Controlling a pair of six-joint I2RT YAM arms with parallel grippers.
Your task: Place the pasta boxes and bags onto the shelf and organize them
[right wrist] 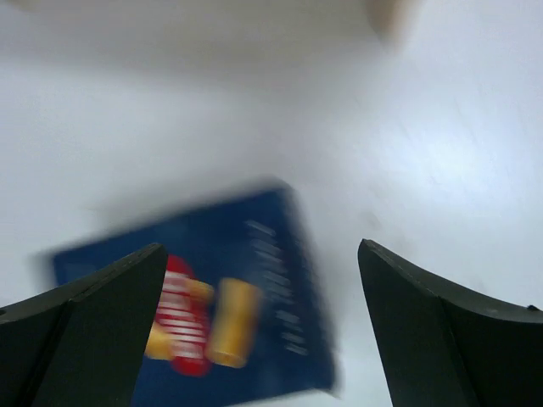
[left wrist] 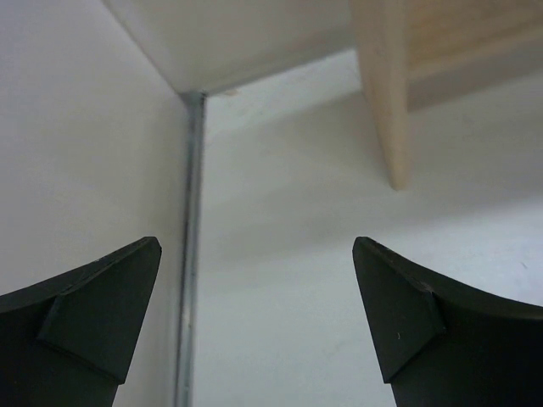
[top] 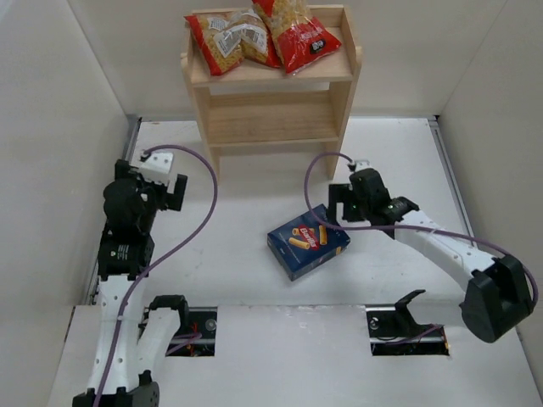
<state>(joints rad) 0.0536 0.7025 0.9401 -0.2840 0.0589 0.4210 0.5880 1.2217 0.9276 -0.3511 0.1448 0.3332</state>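
The blue box (top: 308,242) lies flat in the middle of the table (top: 246,186), just beside the spread, empty right claw (right wrist: 260,246); it looks stiff and light, best pinched across its narrow width.

The left arm (top: 119,254) stands up on its own side, bent at the elbow. Its left pincer (left wrist: 254,250) points away from the base with both fingers spread wide. The right arm (top: 433,246) reaches long and low toward the middle, and its right pincer (right wrist: 263,254) tips downward, its fingers wide apart too.
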